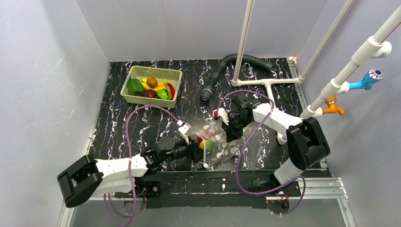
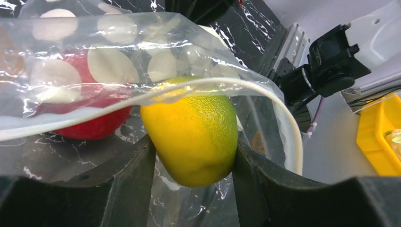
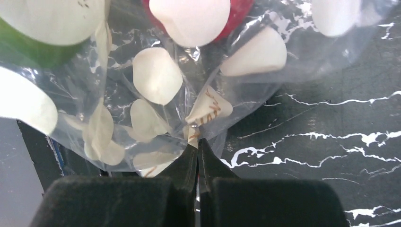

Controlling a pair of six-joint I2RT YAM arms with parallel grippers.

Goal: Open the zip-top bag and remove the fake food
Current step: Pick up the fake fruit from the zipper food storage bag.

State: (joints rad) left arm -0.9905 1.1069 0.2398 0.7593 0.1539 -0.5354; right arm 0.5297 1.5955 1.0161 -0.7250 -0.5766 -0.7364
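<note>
The black table (image 1: 113,118) holds the zip-top bag (image 1: 221,142) near the middle of its near edge. The right hand (image 3: 198,147) is pinched tight on the bag's plastic. The left hand (image 2: 194,161), half open, grips a yellow-green fruit (image 2: 194,127) at the bag's mouth. A red fruit (image 2: 94,126) sits inside.

Clear white-spotted bag (image 2: 142,33), yellow-green fruit (image 2: 194,137), seemingly red apple (image 2: 90,130).

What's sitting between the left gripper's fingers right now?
A yellow-green fake fruit, pressed on both sides by the fingers of the left gripper, just under the zip-top bag's open rim. The left wrist view shows it.
</note>
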